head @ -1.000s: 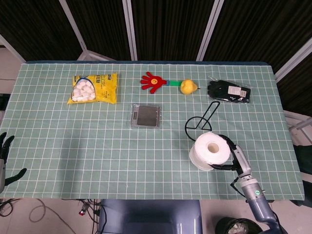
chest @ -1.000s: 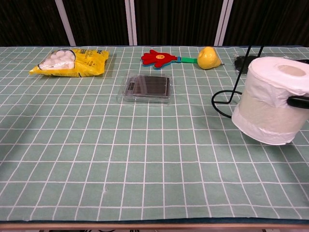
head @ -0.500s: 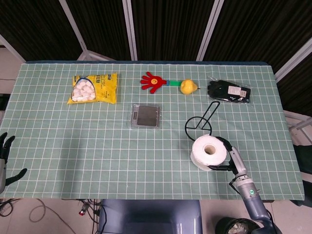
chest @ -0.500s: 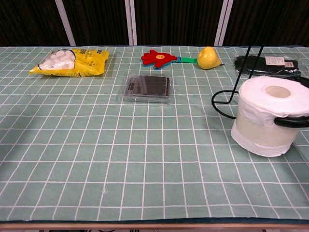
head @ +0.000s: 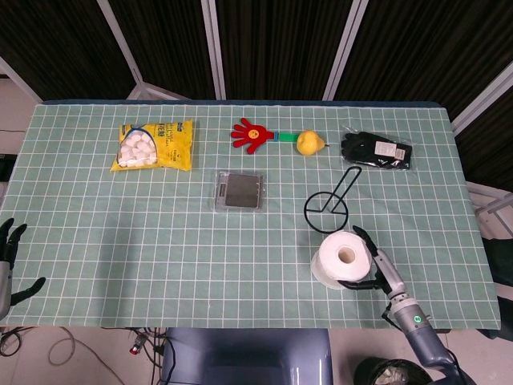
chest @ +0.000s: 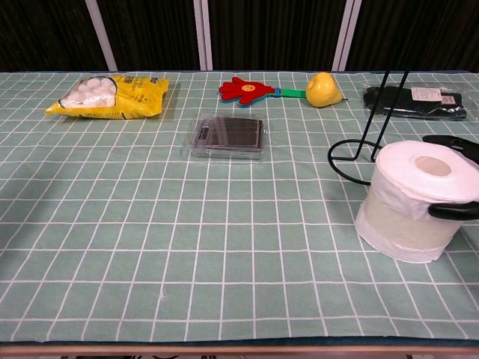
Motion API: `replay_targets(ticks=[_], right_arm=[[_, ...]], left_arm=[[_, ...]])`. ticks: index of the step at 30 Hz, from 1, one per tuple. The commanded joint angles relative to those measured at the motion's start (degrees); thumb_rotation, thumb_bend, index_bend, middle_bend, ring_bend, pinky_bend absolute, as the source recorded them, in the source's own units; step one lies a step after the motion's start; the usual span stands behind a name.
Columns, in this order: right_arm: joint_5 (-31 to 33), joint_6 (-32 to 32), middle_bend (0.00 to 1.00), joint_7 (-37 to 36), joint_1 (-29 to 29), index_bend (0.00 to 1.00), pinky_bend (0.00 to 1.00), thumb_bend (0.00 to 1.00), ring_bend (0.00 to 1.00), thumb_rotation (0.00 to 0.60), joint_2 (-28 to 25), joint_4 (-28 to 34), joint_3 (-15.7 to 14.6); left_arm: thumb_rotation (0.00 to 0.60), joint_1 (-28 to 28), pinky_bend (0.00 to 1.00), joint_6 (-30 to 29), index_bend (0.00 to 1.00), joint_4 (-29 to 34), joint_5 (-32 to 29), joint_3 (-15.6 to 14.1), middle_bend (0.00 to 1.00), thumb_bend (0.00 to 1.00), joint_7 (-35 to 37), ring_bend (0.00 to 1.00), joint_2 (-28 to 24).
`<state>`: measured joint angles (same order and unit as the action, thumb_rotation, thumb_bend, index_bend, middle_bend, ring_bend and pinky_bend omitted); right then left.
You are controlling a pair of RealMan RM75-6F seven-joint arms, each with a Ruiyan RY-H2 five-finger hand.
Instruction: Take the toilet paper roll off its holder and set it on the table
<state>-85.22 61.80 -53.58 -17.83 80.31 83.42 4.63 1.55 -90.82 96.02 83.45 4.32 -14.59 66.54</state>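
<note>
Now the roll (head: 343, 259) stands upright on the table (head: 160, 233), off and just beside the wire holder (head: 327, 206), the right hand (head: 378, 269) open beside it with fingers spread, letting go, so backing off seems next.

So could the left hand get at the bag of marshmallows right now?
Probably yes. The left hand is open at the near left table edge, and nothing lies between it and the marshmallow bag toward the far left. It would be a long forward reach, though.
</note>
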Motion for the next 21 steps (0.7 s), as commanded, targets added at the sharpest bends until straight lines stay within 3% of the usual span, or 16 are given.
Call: replay_targets(ticks=[1,4,13,19,21], right_arm=[[-0.72,1.99,0.00,-1.37,0.65,0.00,0.00,0.05,0.00,0.600,-3.25,0.97,-0.05],[-1.41,3.80,0.00,-2.37,1.50,0.00,0.00,0.04,0.00,0.600,-6.36,2.03,-0.21],[-4.89,14.09,0.00,-4.16,7.07,0.00,0.00,0.04,0.00,0.600,-25.90,7.99,-1.94],[0.52,17.16,0.00,18.96,9.42,0.00,0.00,0.04,0.00,0.600,-29.50,10.80,-0.61],[1.26,20.61,0.00,32.72,10.68,0.00,0.00,0.04,0.00,0.600,-28.62,11.13,-0.35]], left_arm=[[0.600,-0.03,0.00,-0.05,0.12,-0.01,-0.07,0.05,0.00,0.10,0.06,0.00,-0.04],[0.600,-0.02,0.00,-0.09,0.12,-0.05,-0.13,0.11,0.00,0.10,0.00,0.00,0.02],[0.600,-0.11,0.00,-0.36,0.12,0.12,-0.06,0.10,0.00,0.10,-0.44,0.00,0.15],[0.600,-0.32,0.00,-0.17,0.12,0.49,-1.65,0.52,0.00,0.10,-0.74,0.00,0.18],[0.600,-0.42,0.00,0.34,0.12,1.15,-3.19,0.82,0.00,0.10,-1.11,0.00,-0.09]])
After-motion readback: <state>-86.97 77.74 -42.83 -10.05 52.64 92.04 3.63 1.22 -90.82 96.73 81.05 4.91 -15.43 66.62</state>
